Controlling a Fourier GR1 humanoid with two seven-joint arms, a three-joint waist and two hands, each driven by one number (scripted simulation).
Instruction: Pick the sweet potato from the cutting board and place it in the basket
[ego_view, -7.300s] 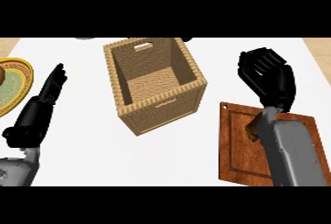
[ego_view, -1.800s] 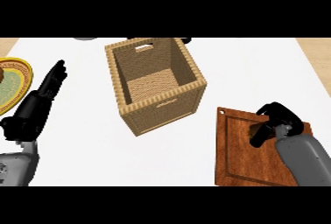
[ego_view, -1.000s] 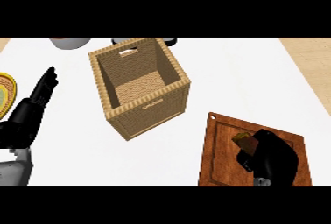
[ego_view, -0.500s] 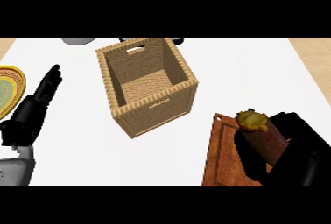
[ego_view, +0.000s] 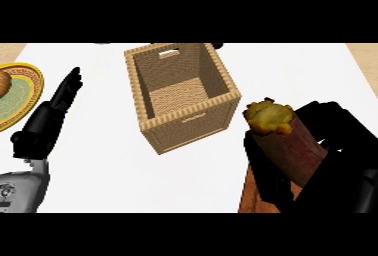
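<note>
Nearest the head view: right hand (ego_view: 338, 134) curled round the sweet potato (ego_view: 291, 150), fingers and thumb closed on its reddish body, the yellowish end sticking out toward the basket. The potato is held off the cutting board (ego_view: 246, 200), of which only a brown sliver shows under the hand at the lower edge. It is not over the basket (ego_view: 188, 125); its free end sits just beside the basket's right-hand rim corner, outside the opening. Risk 1: much of the potato projects past the fingers, so a sideways carry at this height could knock the free end into the rim and shove or tilt the basket on the counter (ego_view: 103, 165). Risk 2: opening the hand before the potato is over the opening would drop it onto the counter or back onto the board. Risk 3 is slight: the potato is small against a roomy opening; even entering crosswise it should fit within the rim, so end-first isn't needed. Risk 4: the hand and potato hide part of the view, so clearance on that side is hard to judge. Further off, left hand (ego_view: 52, 112) rests open, fingers straight, near the plate (ego_view: 22, 97), well apart from the basket.
</note>
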